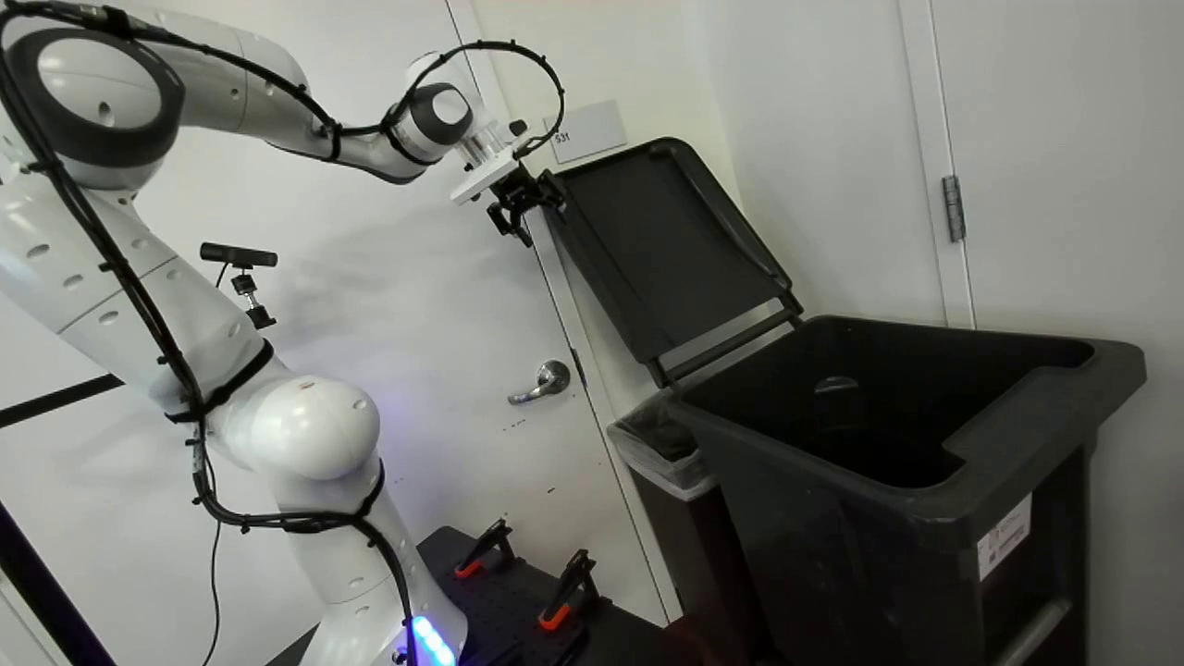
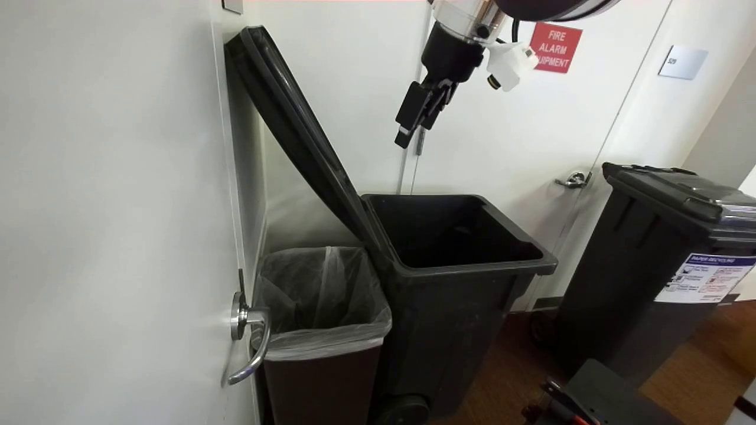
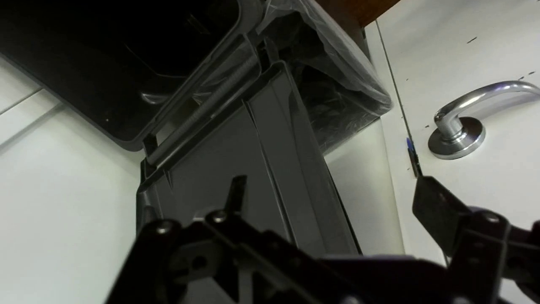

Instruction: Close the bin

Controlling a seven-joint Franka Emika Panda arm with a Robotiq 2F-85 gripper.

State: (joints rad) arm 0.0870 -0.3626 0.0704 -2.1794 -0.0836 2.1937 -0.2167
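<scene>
The bin (image 1: 795,518) is a large dark wheelie bin; it also shows in an exterior view (image 2: 449,313). Its lid (image 1: 671,250) stands open, tilted back past its hinge toward the wall; it also shows in an exterior view (image 2: 298,130) and the wrist view (image 3: 223,169). My gripper (image 1: 538,217) is open and empty near the lid's upper side edge. In an exterior view, the gripper (image 2: 413,121) hangs apart from the lid, higher than the bin's opening. In the wrist view, one finger of the gripper (image 3: 333,202) overlaps the lid and the other the door. The label on the lid is not visible.
A smaller lined trash can (image 2: 322,348) stands beside the bin, under the lid. A door with a handle (image 1: 541,381) is close by. A second wheelie bin (image 2: 644,277) stands farther off, shut. Clamps (image 1: 569,592) sit on the robot's black base table.
</scene>
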